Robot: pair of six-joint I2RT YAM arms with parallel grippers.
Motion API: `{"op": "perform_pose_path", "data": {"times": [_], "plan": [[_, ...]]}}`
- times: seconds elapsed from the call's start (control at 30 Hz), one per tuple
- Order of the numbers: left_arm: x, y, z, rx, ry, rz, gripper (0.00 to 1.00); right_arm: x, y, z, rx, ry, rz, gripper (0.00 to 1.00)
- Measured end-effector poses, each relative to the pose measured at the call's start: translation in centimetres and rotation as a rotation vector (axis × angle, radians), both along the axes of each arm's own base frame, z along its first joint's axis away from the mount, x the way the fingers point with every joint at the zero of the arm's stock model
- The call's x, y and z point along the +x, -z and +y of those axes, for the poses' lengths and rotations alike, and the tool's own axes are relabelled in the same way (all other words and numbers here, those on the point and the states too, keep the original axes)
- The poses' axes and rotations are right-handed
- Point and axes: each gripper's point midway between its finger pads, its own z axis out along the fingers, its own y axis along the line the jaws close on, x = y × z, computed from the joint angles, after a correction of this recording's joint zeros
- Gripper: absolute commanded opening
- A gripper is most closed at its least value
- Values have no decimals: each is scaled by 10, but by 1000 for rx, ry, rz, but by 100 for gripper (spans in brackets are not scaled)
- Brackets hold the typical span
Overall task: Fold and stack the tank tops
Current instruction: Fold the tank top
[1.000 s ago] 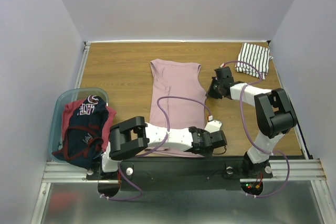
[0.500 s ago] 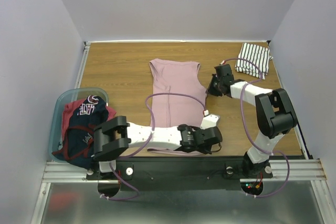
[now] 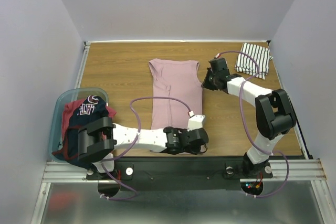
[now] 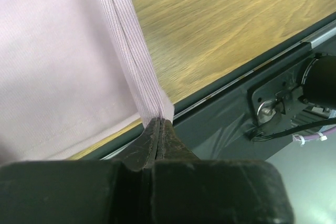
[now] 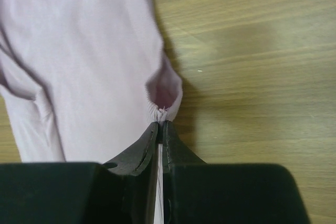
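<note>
We see the pink tank top lying flat in the middle of the table, neckline toward the far side and hem toward the arms. The left gripper sits low at the near right corner of that top. Its jaws are pressed together on the ribbed side edge just where it meets the hem, close to the table's front rail. The right gripper is at the top's far right side, jaws closed on a small puckered fold of pink cloth. This is probably the armhole edge, though the wrist view is too tight for us to be sure. The striped tank top lies folded in the far right corner, well apart from both. At the near left, the tub holds a navy top heaped with dark red cloth.
</note>
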Motion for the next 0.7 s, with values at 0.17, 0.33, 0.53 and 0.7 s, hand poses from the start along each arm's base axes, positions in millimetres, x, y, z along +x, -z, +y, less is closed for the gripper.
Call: {"op": "perform_pose_path", "data": {"times": [0.17, 0.33, 0.53, 0.7], "plan": [[0, 1, 16, -28, -44, 16, 0, 7, -17, 25, -7, -37, -40, 0], [1, 1, 37, -59, -104, 32, 0, 11, -13, 51, -23, -72, -41, 0], [1, 5, 58, -72, -173, 52, 0, 13, -1, 77, -41, -98, -21, 0], [0, 9, 73, -71, -215, 72, 0, 17, 2, 97, -51, -117, -20, 0]]}}
